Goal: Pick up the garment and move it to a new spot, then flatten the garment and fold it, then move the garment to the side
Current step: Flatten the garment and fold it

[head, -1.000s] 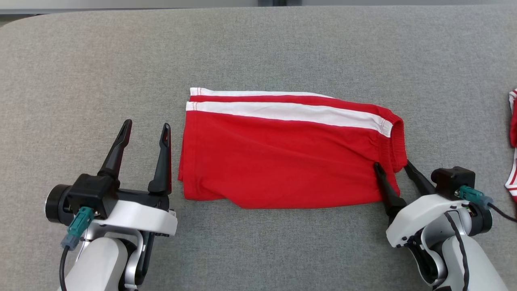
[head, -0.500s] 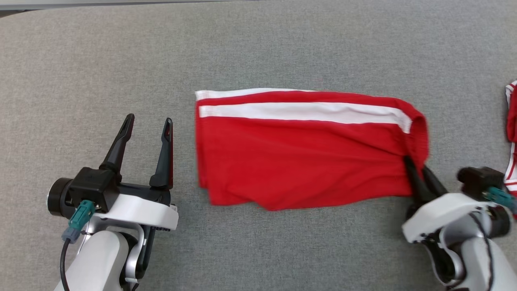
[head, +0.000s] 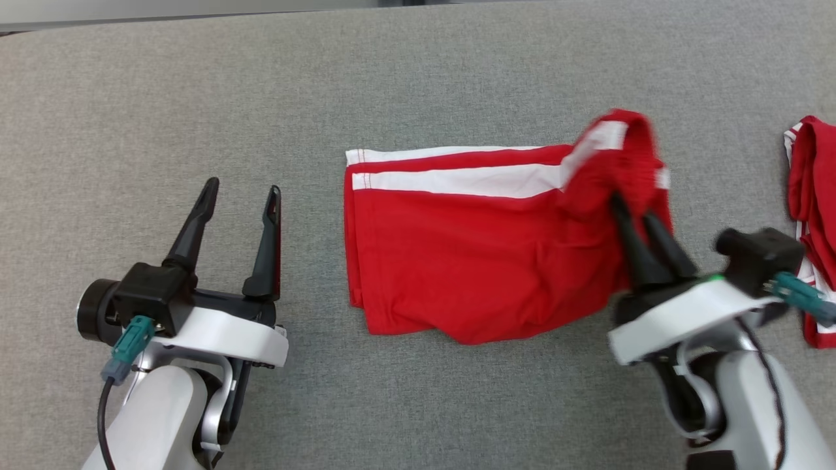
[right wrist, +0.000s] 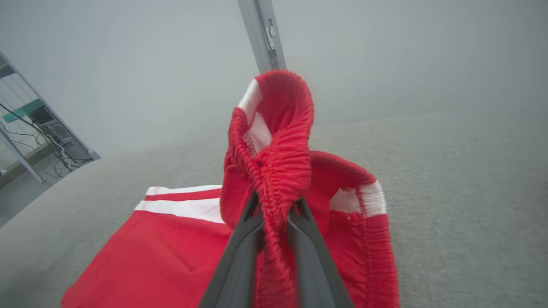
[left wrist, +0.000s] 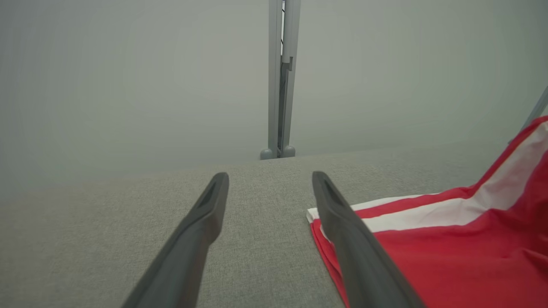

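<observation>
The right gripper (head: 630,209) is pinching the garment's (head: 470,261) waistband (left gripper (head: 241,188) gaping beside the garment); single-corner hoisting is probably threatening the fold.

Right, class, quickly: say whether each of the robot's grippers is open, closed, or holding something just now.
Left gripper: open, holding nothing.
Right gripper: closed on the waistband of the red shorts, with that end raised.

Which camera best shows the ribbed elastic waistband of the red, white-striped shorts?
The right wrist view: the ribbed elastic waistband is close and sharp, pinched in the right gripper. The head view shows it smaller and blurred, raised above the grey surface. The left wrist view shows the striped hem end of the shorts.
</observation>
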Controlling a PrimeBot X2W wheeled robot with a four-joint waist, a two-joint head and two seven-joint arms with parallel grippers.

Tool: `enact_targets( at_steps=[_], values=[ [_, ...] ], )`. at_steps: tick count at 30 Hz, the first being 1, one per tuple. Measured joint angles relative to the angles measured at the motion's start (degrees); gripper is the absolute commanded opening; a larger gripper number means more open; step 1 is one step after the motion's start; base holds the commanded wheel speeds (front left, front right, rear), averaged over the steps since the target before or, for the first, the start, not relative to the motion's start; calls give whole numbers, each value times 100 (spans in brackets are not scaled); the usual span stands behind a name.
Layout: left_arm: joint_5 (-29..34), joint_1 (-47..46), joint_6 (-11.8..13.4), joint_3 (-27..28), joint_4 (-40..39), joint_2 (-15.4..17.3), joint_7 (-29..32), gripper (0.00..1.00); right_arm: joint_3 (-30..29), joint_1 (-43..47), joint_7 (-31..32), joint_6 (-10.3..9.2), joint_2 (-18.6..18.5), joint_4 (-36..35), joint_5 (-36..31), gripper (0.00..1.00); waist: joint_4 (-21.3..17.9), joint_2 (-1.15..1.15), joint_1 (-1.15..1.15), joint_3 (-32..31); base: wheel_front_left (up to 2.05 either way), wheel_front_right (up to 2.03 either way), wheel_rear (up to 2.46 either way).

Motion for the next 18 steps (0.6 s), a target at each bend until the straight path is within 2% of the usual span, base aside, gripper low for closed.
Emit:
enact_targets(
  at_steps=[4,7,12,18],
  values=[
    [-11,0,-49,-92,48,-22,24,100,846,-258,0,0,21,-154,156,0,80,0,0,-52,0,0,0],
    [-22,2,-69,-143,94,-42,24,100,1482,-529,-69,0,30,23,386,0,171,0,0,-81,0,0,0],
    [-24,-3,-157,-310,191,-164,21,100,2299,-985,-255,0,38,812,552,0,403,0,0,-107,0,0,0],
    [-25,-32,-240,-470,343,-309,-11,100,2647,-1508,-603,0,40,1897,700,0,709,0,0,-80,0,0,0]
  ],
)
